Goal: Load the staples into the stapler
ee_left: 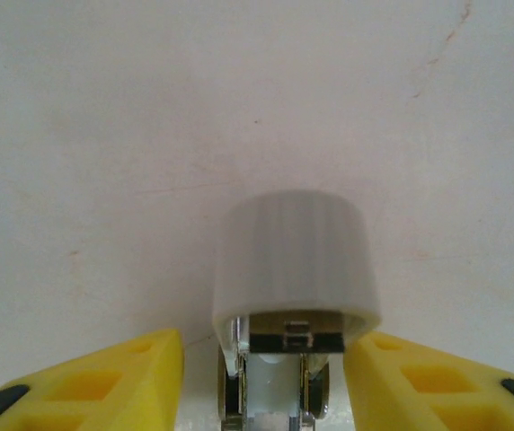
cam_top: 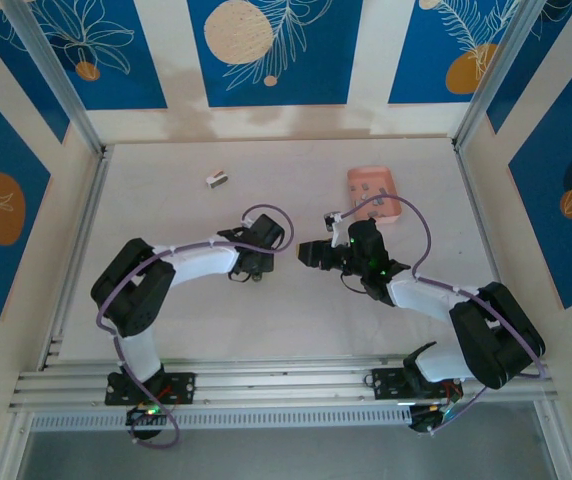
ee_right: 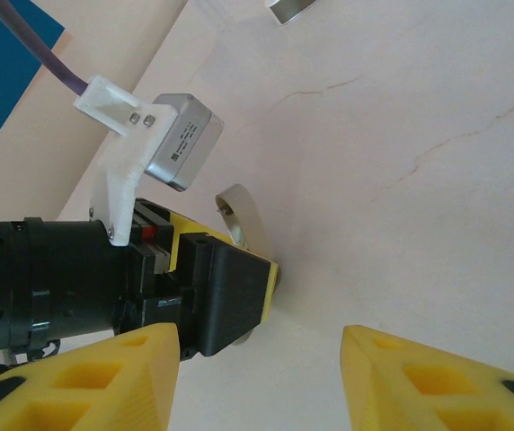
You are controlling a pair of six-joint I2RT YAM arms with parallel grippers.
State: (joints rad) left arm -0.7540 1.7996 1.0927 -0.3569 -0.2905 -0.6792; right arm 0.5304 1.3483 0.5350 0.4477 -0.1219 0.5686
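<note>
The stapler (ee_left: 293,260) lies on the table, seen end-on between my left gripper's (ee_left: 264,359) yellow fingers (ee_left: 122,377). Those fingers stand apart from it on both sides, so the left gripper is open. In the right wrist view a curved white edge of the stapler (ee_right: 237,208) peeks out behind the left gripper's black and yellow finger. My right gripper (ee_right: 259,359) is open with bare table between its fingers, and faces the left gripper (cam_top: 251,262) across a small gap. A pink tray (cam_top: 373,192) at the back right holds tiny specks. A small white block with a dark side lies loose at the back left.
White walls with blue panels close the table on three sides, with metal rails along the left and right edges. Purple cables loop above both wrists. The silver camera box (ee_right: 183,142) on the left wrist sits close to my right gripper (cam_top: 314,254).
</note>
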